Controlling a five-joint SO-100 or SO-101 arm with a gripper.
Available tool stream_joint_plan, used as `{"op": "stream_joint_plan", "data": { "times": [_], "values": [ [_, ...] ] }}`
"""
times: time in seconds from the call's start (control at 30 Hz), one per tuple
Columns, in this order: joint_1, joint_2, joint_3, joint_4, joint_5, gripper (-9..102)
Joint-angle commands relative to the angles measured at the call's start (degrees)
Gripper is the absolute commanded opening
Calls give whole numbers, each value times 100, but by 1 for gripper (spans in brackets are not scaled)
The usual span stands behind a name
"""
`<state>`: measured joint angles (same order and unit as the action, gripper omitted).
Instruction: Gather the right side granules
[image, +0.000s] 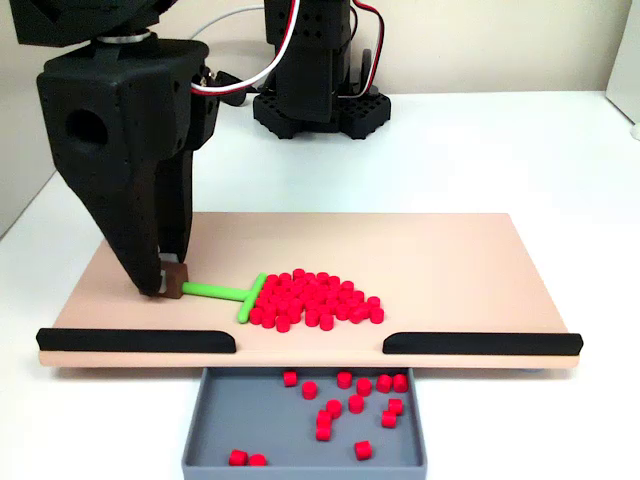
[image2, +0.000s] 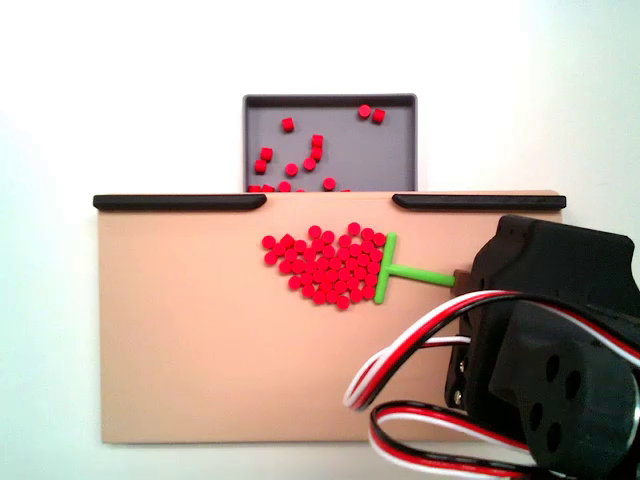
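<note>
My gripper (image: 170, 285) is pinched on the brown end of the green T-shaped stick (image: 222, 292), its fingertips down at the tan board (image: 450, 270) that lies on the white counter (image: 500, 150). In a fixed view from the front, the stick's handle runs away from my gripper to the right, and its crossbar touches the near side of the granules (image: 315, 299), which are massed as one red heap on the board beyond the stick's far end. Near the heap, the board's edge carries two black rails (image: 138, 340) with a gap between them. Beyond that gap sits a grey tray (image2: 400, 150) holding scattered loose red granules (image2: 290, 160).
</note>
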<state>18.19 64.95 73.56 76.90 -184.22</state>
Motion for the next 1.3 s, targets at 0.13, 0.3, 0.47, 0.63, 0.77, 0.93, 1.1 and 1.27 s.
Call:
{"op": "stream_joint_plan", "data": {
  "times": [0.13, 0.3, 0.47, 0.63, 0.77, 0.93, 1.1, 1.27],
  "values": [
    [-62, 18, -149, -26, -316, 2],
    [-123, 18, -149, -26, -185, 2],
    [-167, 18, -149, -26, -114, 2],
    [-211, 18, -149, -26, -44, 2],
    [-237, 18, -149, -26, 18, 2],
    [-264, 18, -149, -26, 70, 2],
    [-272, 18, -149, -26, 70, 2],
    [-167, 123, -149, 26, -9, 2]
  ]
}}
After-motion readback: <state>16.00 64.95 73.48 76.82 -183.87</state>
